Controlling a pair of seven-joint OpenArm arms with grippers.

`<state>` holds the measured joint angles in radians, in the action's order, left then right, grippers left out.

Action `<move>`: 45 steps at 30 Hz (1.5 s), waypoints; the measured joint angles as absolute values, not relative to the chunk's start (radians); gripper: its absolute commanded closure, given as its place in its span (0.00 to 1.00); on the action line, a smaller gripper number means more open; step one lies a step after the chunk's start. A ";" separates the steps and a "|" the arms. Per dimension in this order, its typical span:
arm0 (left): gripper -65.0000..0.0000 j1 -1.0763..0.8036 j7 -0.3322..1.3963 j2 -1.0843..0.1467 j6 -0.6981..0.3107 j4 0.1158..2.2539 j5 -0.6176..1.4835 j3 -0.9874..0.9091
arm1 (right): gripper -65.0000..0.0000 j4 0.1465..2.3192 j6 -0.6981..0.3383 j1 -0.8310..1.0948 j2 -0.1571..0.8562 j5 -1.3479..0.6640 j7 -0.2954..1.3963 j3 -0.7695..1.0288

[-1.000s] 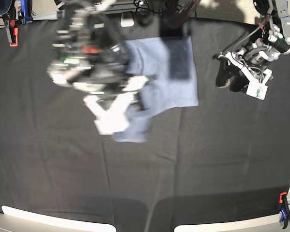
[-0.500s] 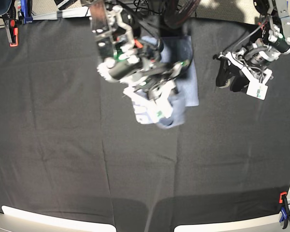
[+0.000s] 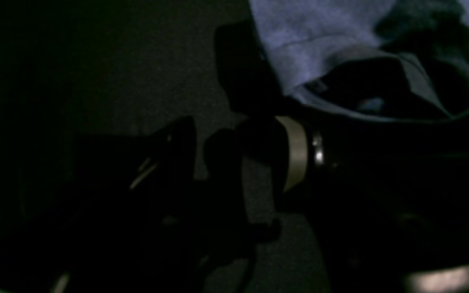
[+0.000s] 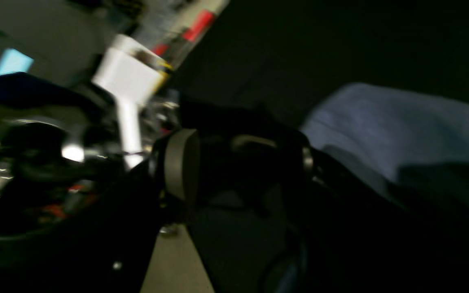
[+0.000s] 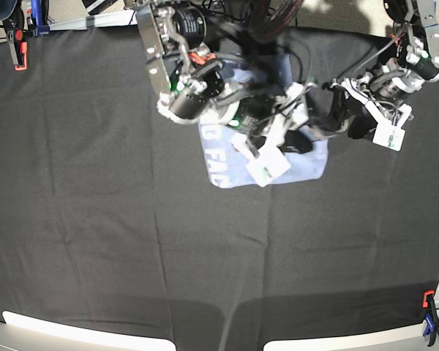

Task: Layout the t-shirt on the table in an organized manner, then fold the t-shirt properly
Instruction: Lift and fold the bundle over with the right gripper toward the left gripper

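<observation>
T-shirt (image 5: 227,157) lies on the table (image 5: 80,219), far half, roughly centre, mostly under my right arm. White block letters show on its near-left part in the base view. Near edge looks fairly straight; right corner sticks out toward my left arm.

My right gripper (image 5: 296,135) reaches across the shirt from the far-left, white wrist box high over the cloth. The tips are part open, but whether they touch the fabric I can't tell: base view is cluttered, right wrist view is dark and smeared. That view shows a pale fold of shirt (image 4: 401,130) on black cloth beside the dark fingers.

My left gripper (image 5: 344,121) sits at the far-right of the table, just beside the shirt's right edge. Left wrist view is very dark: shirt hem (image 3: 320,53) at the top, dark finger shapes below. It's part open too.

Clamps: 1 orange at the far-left edge (image 5: 18,47), 1 orange-and-blue at the near-right corner (image 5: 429,316).
</observation>
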<state>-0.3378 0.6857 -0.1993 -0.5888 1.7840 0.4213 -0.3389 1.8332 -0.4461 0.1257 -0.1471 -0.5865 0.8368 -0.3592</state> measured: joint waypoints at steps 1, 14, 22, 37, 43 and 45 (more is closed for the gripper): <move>0.58 -0.338 0.685 -0.200 -0.589 1.784 0.421 -0.339 | 0.53 1.833 -0.446 0.117 -0.147 -0.603 0.837 -0.359; 0.67 -0.338 0.687 -0.246 -0.588 1.794 0.590 -0.342 | 0.58 1.834 -0.450 -0.023 -0.149 -0.401 0.894 -0.275; 1.00 -0.362 0.950 -0.234 -0.689 1.864 0.957 -0.340 | 1.00 1.832 -0.455 -0.081 -0.073 -0.194 0.886 -0.200; 1.00 -0.559 0.966 -0.242 -0.689 1.905 0.828 -0.024 | 1.00 1.385 -0.453 -0.321 0.018 -0.133 0.830 -0.200; 1.00 -0.559 0.851 -0.242 -0.689 1.905 0.625 0.089 | 1.00 1.307 -0.522 -0.321 0.017 -0.163 0.825 -0.201; 1.00 -0.559 0.813 -0.242 -0.669 1.890 0.596 0.102 | 1.00 1.277 -0.532 -0.321 0.017 -0.165 0.819 -0.209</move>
